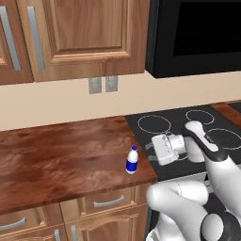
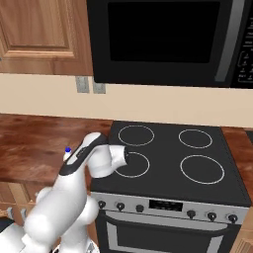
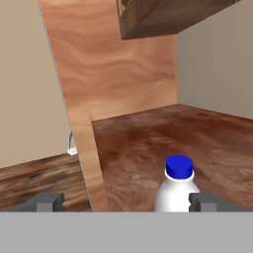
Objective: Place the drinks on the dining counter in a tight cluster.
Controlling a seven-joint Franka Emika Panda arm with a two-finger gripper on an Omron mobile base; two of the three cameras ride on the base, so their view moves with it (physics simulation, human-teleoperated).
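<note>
Standing upright near the front edge of the wood worktop point(image 1: 56, 160), the small white bottle point(image 1: 132, 160) with blue cap and blue label sits close to the worktop's right end, just beside the black stove top point(image 1: 188, 136). The gripper point(image 1: 151, 151) is level with the bottle and a short way to its right, above the stove's left edge, pointing toward it without touching. In the hand view the bottle point(image 3: 178, 190) rises between the two dark fingertips point(image 3: 49, 201), nearer the right one, and the jaws stand wide apart with nothing held. In the right base view the blue cap point(image 2: 67, 149) peeks out behind the white arm point(image 2: 79, 168). Wood upper cabinets point(image 1: 70, 37) and two wall outlets point(image 1: 102, 84) sit behind the worktop; a black microwave point(image 2: 163, 39) hangs over the stove.
</note>
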